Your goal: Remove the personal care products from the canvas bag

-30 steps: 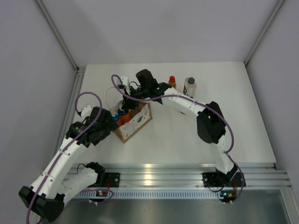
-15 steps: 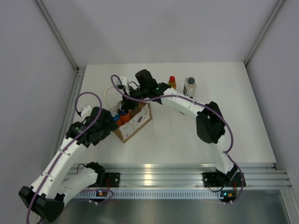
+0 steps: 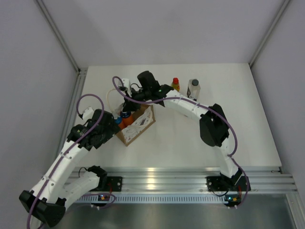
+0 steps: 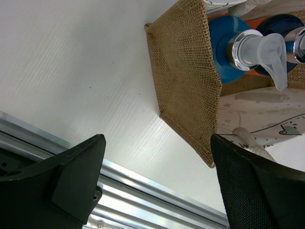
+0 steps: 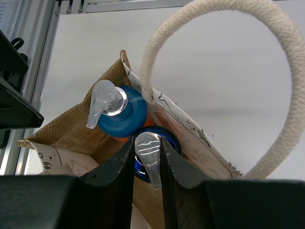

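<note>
Compared with a second ago, we see almost no change from above. The canvas bag (image 3: pixel 139 125) keeps its place, and so do the yellow bottle (image 3: pixel 176 84) and the pale bottle (image 3: pixel 193 88) standing behind it on the surface (image 3: pixel 228 119). The right arm (image 3: pixel 214 125) and the left arm (image 3: pixel 66 157) have hardly stirred. The right arm reaches in a long curve across to the bag. Its right hand (image 5: pixel 147 164) points down into the opening and pinches the pump head of an orange bottle (image 5: pixel 147 143), beside a second pump bottle (image 5: pixel 121 114). The left arm is bent at the bag's left side; the left hand (image 4: pixel 157 157) is spread wide and holds nothing.
</note>
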Controlling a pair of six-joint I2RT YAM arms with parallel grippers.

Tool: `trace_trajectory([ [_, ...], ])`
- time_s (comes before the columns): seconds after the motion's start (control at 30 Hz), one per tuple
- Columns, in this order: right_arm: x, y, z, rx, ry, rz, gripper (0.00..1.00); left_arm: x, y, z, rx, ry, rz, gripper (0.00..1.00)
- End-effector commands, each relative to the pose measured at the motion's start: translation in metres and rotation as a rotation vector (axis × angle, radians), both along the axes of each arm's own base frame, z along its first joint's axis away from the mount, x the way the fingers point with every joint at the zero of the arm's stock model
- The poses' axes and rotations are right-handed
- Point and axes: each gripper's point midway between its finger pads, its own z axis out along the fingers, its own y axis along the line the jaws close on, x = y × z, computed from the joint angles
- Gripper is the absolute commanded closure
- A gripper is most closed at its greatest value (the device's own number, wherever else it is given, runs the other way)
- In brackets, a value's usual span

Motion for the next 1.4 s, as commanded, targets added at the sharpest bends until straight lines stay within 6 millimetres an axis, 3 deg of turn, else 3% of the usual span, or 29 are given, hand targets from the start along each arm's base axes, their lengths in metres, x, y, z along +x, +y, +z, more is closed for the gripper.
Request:
trace_trajectory([
  [0.0,-0.011,0.010,0.011,0.036,-0.029,0.053,0.94,0.007,0.001,0.007,-0.002,-0.046,0.015,0.04],
  [0.07,-0.013,0.009,0.014,0.037,-0.036,0.052,1.00,0.007,0.001,0.007,-0.002,-0.046,0.015,0.04],
  [0.2,-0.008,0.008,0.026,0.040,-0.061,0.009,1.00,0.007,0.001,0.006,-0.001,-0.044,0.015,0.04],
  [0.37,0.017,0.009,0.066,0.071,-0.118,-0.176,1.00,0.008,0.001,0.007,-0.004,-0.046,0.017,0.05],
  [0.47,0.021,0.008,0.089,0.110,-0.124,-0.240,1.00,0.007,0.001,0.007,-0.004,-0.047,0.019,0.05],
  [1.03,0.004,-0.011,0.163,0.229,-0.178,-0.328,1.00,0.006,0.003,0.006,-0.003,-0.052,0.024,0.04],
  [1.37,0.011,-0.034,0.220,0.292,-0.186,-0.471,1.00,0.006,0.002,0.005,-0.002,-0.046,0.020,0.04],
])
